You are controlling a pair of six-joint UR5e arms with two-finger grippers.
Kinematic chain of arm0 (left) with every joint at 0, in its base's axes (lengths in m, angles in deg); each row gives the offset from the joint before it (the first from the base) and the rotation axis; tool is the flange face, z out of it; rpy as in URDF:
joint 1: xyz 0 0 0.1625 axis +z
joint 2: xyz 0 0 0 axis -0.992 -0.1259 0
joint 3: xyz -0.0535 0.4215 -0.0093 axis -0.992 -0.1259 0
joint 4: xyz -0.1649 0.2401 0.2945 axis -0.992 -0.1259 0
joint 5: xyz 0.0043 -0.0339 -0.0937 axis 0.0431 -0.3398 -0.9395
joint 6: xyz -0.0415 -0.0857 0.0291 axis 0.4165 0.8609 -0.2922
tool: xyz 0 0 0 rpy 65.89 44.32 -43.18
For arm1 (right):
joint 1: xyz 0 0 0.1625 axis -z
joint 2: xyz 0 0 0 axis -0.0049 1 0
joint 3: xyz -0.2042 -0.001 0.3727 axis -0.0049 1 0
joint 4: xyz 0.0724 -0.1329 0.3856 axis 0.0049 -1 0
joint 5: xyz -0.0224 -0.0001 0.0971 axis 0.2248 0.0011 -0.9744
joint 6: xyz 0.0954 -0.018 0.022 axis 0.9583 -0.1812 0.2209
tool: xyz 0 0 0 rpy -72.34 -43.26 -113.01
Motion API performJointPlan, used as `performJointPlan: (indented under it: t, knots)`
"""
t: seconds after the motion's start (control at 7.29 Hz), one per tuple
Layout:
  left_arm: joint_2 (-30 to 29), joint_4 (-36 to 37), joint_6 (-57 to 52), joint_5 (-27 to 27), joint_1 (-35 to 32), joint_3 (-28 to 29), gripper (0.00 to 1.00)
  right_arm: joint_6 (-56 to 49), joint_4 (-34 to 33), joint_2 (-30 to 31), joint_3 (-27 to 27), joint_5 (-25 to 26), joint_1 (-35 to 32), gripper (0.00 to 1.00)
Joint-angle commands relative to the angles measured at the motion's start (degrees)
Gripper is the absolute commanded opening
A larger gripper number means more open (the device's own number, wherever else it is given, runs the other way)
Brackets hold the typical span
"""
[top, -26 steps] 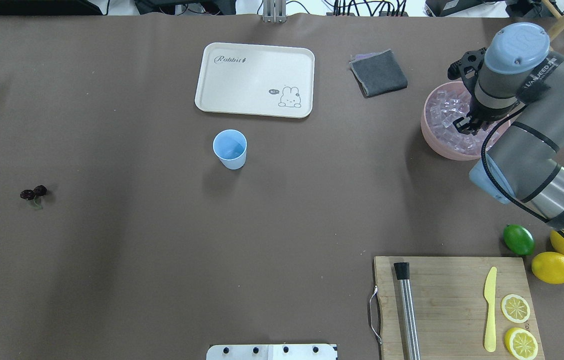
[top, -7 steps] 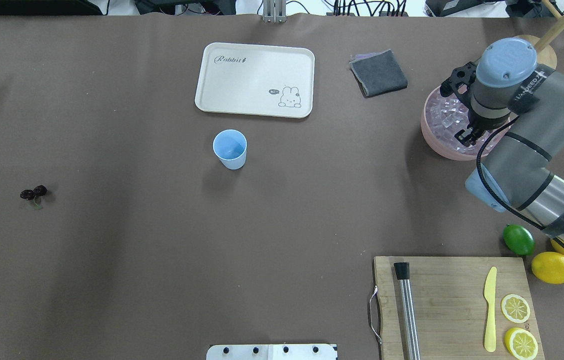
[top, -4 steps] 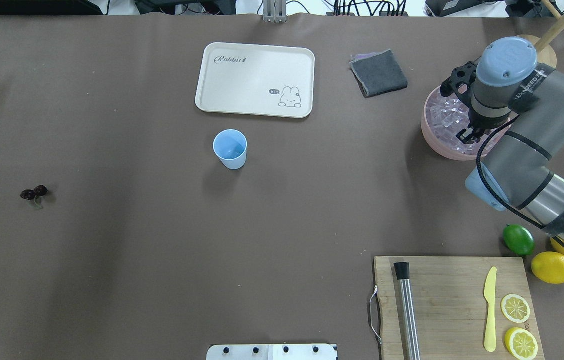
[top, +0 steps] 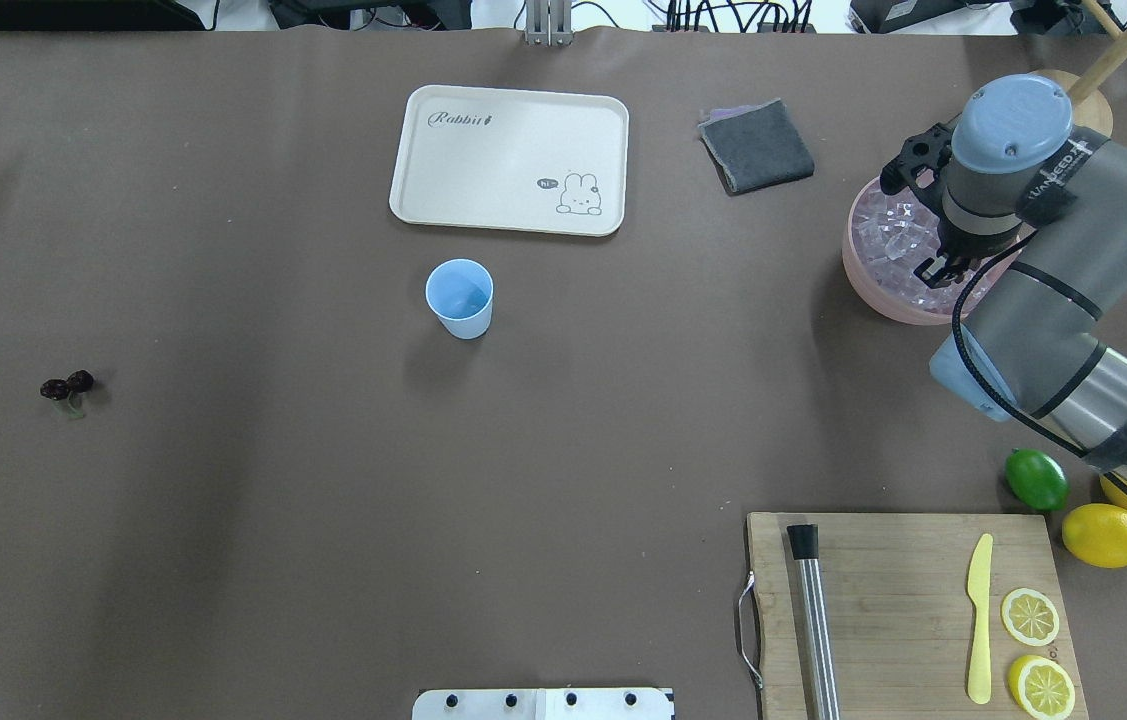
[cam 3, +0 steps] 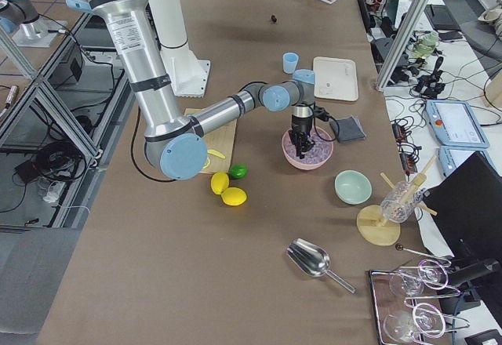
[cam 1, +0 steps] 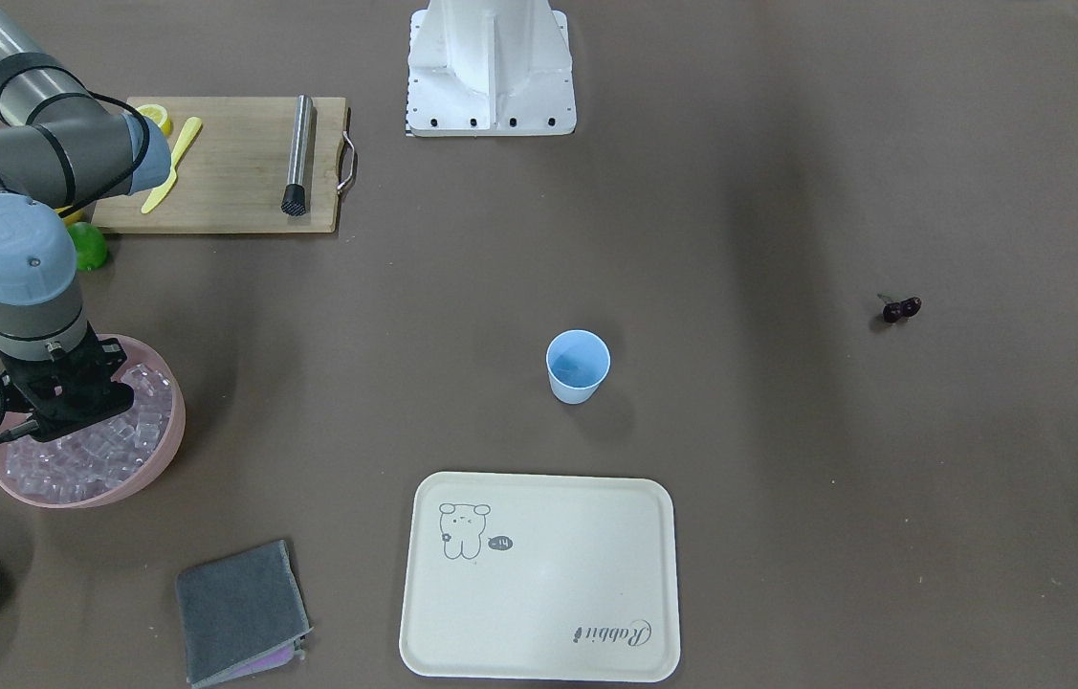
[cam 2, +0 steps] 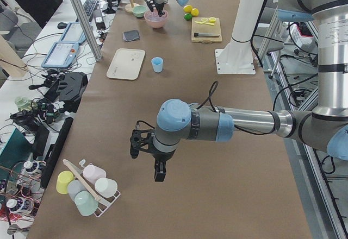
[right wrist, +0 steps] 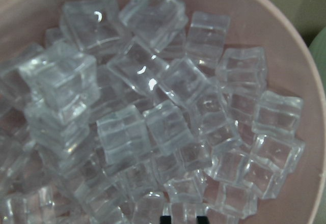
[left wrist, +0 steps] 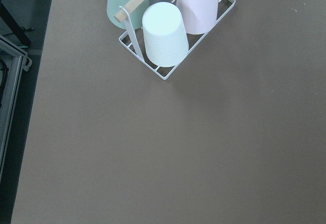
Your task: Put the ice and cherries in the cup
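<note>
Over the pink bowl [top: 850,268], at the robot's right end of the table, the right gripper [top: 933,268] pointed down toward the ice [right wrist: 168,127]. The ice lay heaped in that bowl as many clear cubes. The right wrist view showed only two dark fingertip edges at its lower border, with cubes around them. Whether the fingers stood apart, together or clamped on a cube could not be determined.

The cup [top: 460,298] stood upright near the middle of the table, just on the robot's side of the cream tray [top: 508,160] and well apart from the bowl. The cherries [top: 66,385] lay on the bare tabletop toward the robot's left, well apart from the cup.

The left gripper [cam 2: 159,173] hung above the table at the far left end, near a wire rack [left wrist: 163,77] of upturned cups. It appeared only in the left side view, so its finger state could not be determined.
</note>
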Motion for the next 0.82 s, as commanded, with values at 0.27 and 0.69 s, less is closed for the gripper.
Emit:
performJointPlan:
  t: [0.27,0.69]
  knots:
    - [0.0,0.0,0.0,0.0,0.0,0.1,0.98,7.7,-1.1,-3.3,0.0,-4.8,-1.4,0.65]
    - [-0.1,0.0,0.0,0.0,0.1,0.3,0.98,12.5,1.7,-3.7,0.1,-9.2,-1.6,0.65]
